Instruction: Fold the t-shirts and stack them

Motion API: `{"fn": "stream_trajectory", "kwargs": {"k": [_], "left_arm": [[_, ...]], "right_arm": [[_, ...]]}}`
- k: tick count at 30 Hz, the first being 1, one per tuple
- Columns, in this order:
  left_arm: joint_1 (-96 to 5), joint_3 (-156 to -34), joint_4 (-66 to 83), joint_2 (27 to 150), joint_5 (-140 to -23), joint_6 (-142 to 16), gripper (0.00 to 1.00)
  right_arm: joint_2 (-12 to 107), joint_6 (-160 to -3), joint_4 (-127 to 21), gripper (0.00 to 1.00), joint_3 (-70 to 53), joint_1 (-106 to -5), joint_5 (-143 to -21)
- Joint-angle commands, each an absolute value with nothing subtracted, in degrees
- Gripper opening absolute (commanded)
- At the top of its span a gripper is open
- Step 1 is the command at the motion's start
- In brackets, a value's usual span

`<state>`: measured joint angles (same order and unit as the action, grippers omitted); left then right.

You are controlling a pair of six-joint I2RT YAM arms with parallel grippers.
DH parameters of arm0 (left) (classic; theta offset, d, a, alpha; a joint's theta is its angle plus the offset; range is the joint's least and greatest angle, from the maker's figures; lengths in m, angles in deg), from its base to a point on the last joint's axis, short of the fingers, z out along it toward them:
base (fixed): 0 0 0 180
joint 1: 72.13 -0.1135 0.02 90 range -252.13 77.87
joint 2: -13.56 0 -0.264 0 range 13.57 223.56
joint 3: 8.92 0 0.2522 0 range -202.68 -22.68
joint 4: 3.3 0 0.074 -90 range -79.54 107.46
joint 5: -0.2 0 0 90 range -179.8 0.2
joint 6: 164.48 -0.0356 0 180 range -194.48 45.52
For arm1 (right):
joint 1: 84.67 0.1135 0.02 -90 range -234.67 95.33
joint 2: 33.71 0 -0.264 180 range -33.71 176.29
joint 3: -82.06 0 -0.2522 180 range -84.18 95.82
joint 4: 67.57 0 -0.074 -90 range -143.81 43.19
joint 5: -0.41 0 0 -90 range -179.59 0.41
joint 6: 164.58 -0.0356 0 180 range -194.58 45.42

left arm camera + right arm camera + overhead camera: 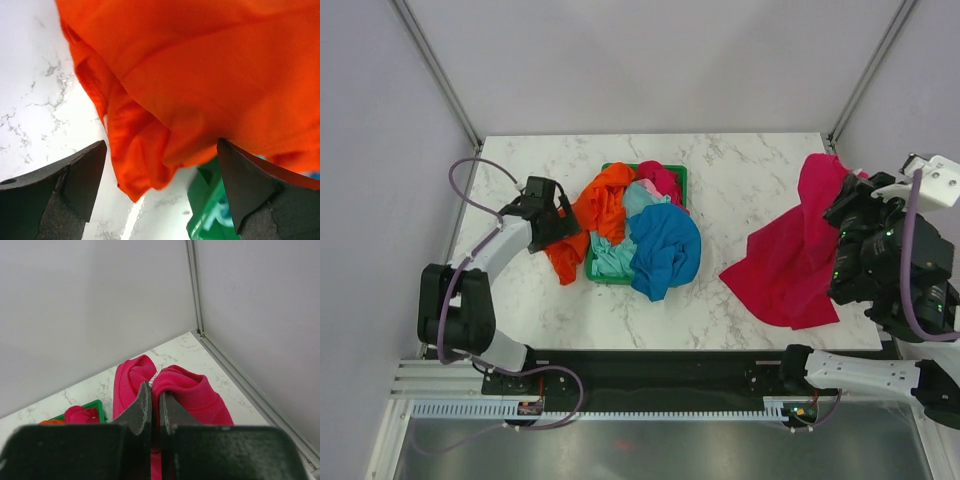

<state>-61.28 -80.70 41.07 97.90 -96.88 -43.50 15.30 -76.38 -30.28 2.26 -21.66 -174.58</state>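
Observation:
My right gripper point(155, 390) is shut on the magenta-red t-shirt point(796, 250) and holds it lifted at the table's right side, its lower part draped on the marble; the shirt also shows in the right wrist view point(190, 390). My left gripper point(162, 150) is open beside the green basket point(675, 176), its jaws wide on either side of the hanging orange t-shirt point(200, 75), which hangs over the basket's left rim point(592, 215). The blue t-shirt point(666, 248) spills over the basket's front. The pale mint t-shirt point(617, 252) lies in the basket. Another magenta-red cloth point(660, 180) lies at the basket's back.
The marble table point(740, 180) is bounded by grey walls and metal frame posts at the back corners. The basket's green wall point(210, 210) is close under my left fingers. A black rail runs along the near edge point(650, 365).

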Motion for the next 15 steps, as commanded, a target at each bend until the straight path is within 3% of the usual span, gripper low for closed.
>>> {"fn": "stream_trajectory", "kwargs": {"k": [1, 8, 11, 12, 14, 15], "left_arm": [[-63.1, -82.5, 38.4, 103.4, -102.4, -38.0, 1.0], [-65.1, -84.3, 33.6, 115.4, -97.0, -36.1, 1.0], [-65.1, -84.7, 31.9, 118.2, -96.0, -36.0, 0.9], [-65.1, -84.5, 31.4, 118.9, -95.8, -35.9, 0.8], [-65.1, -84.4, 31.0, 119.1, -96.6, -36.3, 0.72], [-65.2, -84.6, 30.8, 119.0, -97.1, -37.5, 0.31]], "right_arm": [[17.0, -76.8, -29.7, 0.05, -0.9, -21.5, -177.6], [18.9, -88.0, -20.7, 0.04, -1.8, -21.6, -168.9], [19.8, -90.1, -18.8, 0.04, -2.0, -21.6, -166.6], [19.9, -90.6, -18.2, 0.04, -2.0, -21.6, -166.4], [19.8, -91.3, -17.4, 0.04, -2.3, -21.6, -166.0], [19.7, -91.5, -17.2, 0.04, -2.3, -21.6, -165.9]]}}
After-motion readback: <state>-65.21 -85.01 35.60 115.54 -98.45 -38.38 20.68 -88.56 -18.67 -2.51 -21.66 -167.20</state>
